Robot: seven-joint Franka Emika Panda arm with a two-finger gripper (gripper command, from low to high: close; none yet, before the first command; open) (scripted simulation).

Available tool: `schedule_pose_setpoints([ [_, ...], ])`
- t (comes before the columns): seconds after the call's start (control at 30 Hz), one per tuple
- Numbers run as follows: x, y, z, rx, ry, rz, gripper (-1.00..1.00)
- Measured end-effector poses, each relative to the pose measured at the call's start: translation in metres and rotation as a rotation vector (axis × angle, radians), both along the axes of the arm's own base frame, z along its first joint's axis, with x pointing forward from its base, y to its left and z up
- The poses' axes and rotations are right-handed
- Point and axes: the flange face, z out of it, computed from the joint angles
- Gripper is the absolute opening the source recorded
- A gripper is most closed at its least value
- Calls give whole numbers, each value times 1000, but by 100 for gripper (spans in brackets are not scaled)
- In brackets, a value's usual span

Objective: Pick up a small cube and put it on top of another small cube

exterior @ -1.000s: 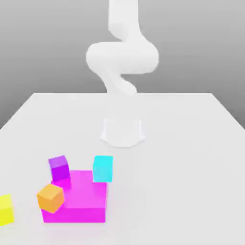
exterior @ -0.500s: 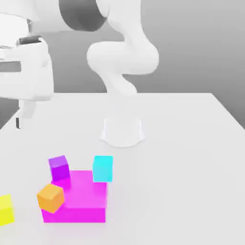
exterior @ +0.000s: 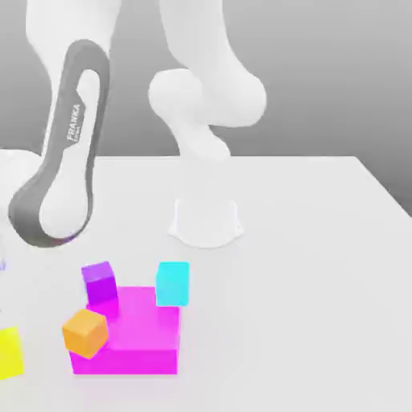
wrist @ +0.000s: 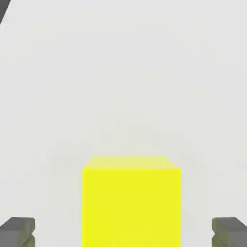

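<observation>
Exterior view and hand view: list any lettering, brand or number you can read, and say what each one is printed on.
"FRANKA": printed along the dark grey side panel of the robot arm in the exterior view, running lengthwise.
A smaller second line sits beside it on the same panel, too small to read.
The yellow cube, the other cubes, the pink block and the table carry no text.
</observation>
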Motion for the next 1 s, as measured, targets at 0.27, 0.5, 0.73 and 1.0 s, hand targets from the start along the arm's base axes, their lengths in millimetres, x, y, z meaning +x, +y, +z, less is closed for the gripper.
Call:
schedule_pose_setpoints([
  [0.27,0,0,8,-1,0,-1,-100],
  [0.5,10,40,88,29,-14,39,-100],
  [0.73,16,137,154,16,-7,163,-100],
  [1.0,10,141,107,2,-1,156,100],
])
